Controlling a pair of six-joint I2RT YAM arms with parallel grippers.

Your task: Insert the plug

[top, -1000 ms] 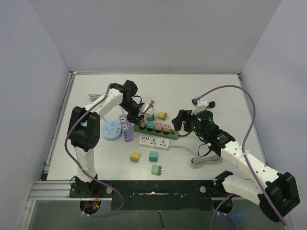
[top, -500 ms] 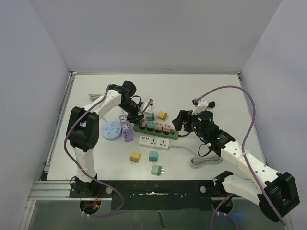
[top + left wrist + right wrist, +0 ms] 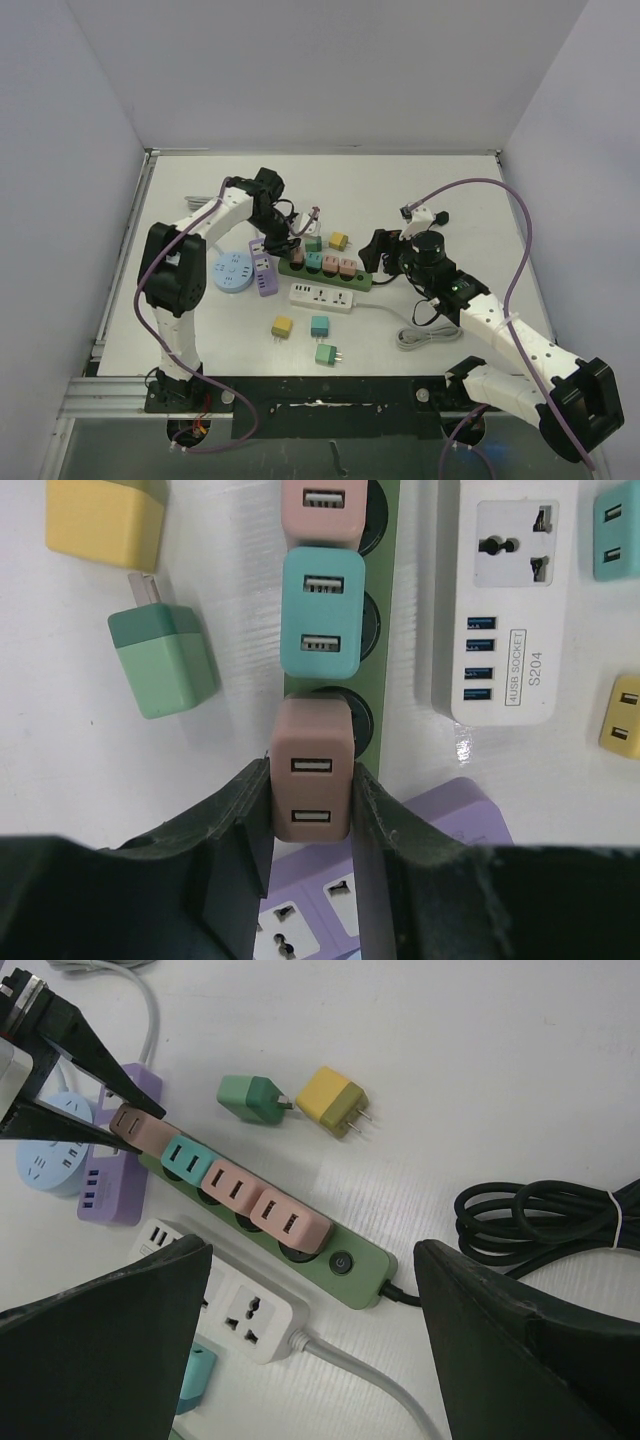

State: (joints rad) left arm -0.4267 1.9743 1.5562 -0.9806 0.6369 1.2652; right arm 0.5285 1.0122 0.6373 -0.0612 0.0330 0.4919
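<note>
1. Because the purple power strip [image 3: 470, 805] lies just beside the working socket, the dark fingers [image 3: 235, 815] of the left gripper [image 3: 312, 790] could catch on its edge and drag it along.
2. Those jaws are clamped on the pinkish-brown plug [image 3: 312, 765], which stands over the end socket of the green power strip [image 3: 389, 590]. Whether its prongs are fully home is hidden. A tilted push would probably jam them on the socket rim.
3. Next along, the teal charger [image 3: 322, 610] sits close to the held plug, so a sideways drift would scrape the two housings together.
4. Further right, the right gripper [image 3: 310, 1255] hovers over the strip with its jaws wide apart, holding nothing. With nothing pinning the strip, downward force may skate it across the smooth table [image 3: 520, 1050].
5. All the chargers are small rounded blocks of matte plastic, each with two USB slots on its face. The strip is a long, flat bar with round recessed sockets. The coiled black cable [image 3: 540, 1210] looks rubbery and stiff enough to tug the strip.
</note>
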